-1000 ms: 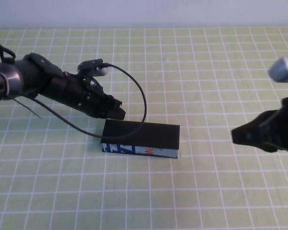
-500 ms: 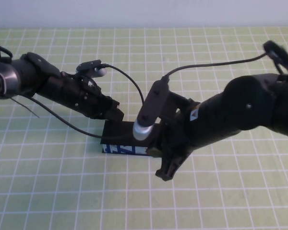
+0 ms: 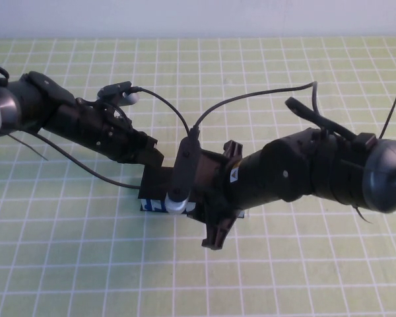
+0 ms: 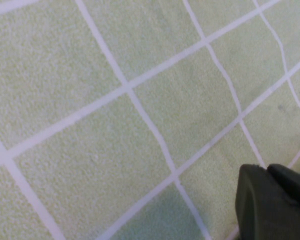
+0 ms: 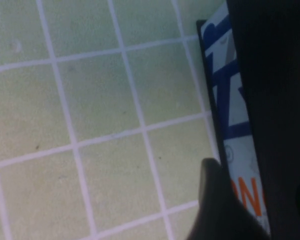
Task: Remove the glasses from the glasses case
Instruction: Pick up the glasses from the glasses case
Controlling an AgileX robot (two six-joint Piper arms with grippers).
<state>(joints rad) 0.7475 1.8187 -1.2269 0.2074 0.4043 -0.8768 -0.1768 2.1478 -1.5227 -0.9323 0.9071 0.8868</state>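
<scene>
**A:** What lies nearest the camera on the green grid mat [image 3: 66,264]?

**B:** The right gripper [image 3: 226,198], just past the mat's centre toward 6 o'clock. Its arm comes in from 3 o'clock and reaches over the glasses case [image 3: 155,191]. One black finger [image 3: 219,234] pokes out on the near side of the box and another shows at the far side, so the claw stands apart, straddling the case. Whether the fingers actually touch the box cannot be told.

**A:** And the case itself?

**B:** It sits near the middle of the mat, lid shut and flat, mostly hidden under the right arm. Only its end toward 9 o'clock shows, with the blue-and-white printed side facing the camera. The right wrist view shows that printed side with an orange-red mark, and one dark finger [image 5: 217,210] just beside it. The glasses are not visible.

**A:** Farther back?

**B:** The left gripper [image 3: 148,153] sits at about 10 o'clock from the case, right at its far corner, with its arm stretching off toward 9 o'clock. That claw is together, holding nothing; its wrist view shows only mat and a dark tip [image 4: 270,205].
</scene>
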